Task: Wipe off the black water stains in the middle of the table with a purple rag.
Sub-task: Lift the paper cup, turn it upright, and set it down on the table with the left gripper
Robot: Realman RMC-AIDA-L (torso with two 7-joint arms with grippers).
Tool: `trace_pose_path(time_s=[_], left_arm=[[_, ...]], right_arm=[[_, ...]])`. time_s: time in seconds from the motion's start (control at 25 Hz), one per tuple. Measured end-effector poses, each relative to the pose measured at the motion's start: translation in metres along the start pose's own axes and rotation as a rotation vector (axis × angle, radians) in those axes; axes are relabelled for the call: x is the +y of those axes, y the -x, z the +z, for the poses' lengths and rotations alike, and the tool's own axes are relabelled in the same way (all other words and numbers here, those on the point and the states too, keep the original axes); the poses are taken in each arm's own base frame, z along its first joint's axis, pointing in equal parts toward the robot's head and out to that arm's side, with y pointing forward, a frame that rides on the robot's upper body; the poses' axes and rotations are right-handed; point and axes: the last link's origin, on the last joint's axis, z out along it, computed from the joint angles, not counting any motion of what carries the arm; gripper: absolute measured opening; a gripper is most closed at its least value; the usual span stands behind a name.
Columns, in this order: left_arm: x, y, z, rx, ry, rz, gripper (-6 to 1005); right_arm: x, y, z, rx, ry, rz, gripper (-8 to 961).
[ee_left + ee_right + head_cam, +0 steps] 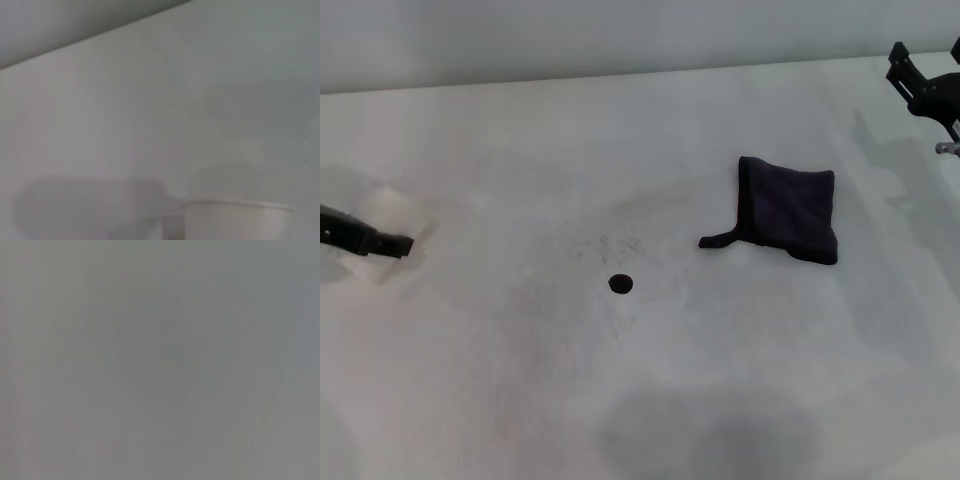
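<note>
White table (pixel 470 400), faint grey smears across the middle. Black water stains (pixel 620 284): one small round solid spot, near centre, bare surface all round it. Purple rag (pixel 790 210) flat on the table, right of and slightly beyond the spot, well apart from it; small tail at its near-left corner pointing toward the spot. Open tabletop between rag and spot, also along the near edge. Far table edge straight, grey wall behind.

Left gripper (pixel 392 243) low at the left border, just above the surface, well clear of spot and rag; finger spread: cannot tell. Right gripper (pixel 925 80) at the far right corner, beyond the rag, apart from it; spread open.

Left wrist view: white cup (pixel 235 220) rim on the table, close by. Right wrist view: plain grey, nothing distinguishable.
</note>
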Motion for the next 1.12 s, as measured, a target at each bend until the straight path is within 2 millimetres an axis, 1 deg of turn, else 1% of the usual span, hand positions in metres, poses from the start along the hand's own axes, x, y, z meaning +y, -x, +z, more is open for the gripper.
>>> trace_pose_path(time_s=[0.2, 0.4, 0.48, 0.56, 0.72, 0.84, 0.92, 1.04, 1.12], left_arm=[[0.005, -0.007, 0.002, 0.022, 0.002, 0.002, 754], [0.016, -0.021, 0.002, 0.077, 0.002, 0.035, 754], [0.017, -0.025, 0.002, 0.134, 0.007, 0.025, 754], [0.013, -0.027, 0.001, 0.249, 0.001, -0.004, 754], [0.011, -0.019, 0.002, 0.478, 0.001, -0.037, 755], [0.014, -0.003, 0.004, 0.655, 0.002, -0.061, 755], [0.016, 0.007, 0.007, 0.730, -0.012, -0.064, 755], [0.023, 0.025, 0.018, 0.816, -0.034, -0.080, 755], [0.029, 0.032, 0.023, 0.859, -0.053, -0.068, 755]], right_arm=[[-0.001, -0.001, -0.002, 0.002, -0.003, 0.002, 858], [-0.001, -0.001, -0.002, 0.003, -0.005, 0.013, 858], [-0.002, -0.001, -0.002, 0.002, -0.005, 0.014, 858], [-0.001, -0.002, -0.003, 0.005, -0.006, 0.016, 857], [-0.003, -0.005, -0.006, 0.009, -0.019, 0.028, 857], [-0.004, -0.006, -0.008, 0.012, -0.024, 0.039, 858], [-0.005, -0.006, -0.009, 0.013, -0.026, 0.050, 858], [-0.004, -0.007, -0.009, 0.014, -0.026, 0.055, 858], [-0.003, -0.006, -0.008, 0.013, -0.024, 0.055, 858]])
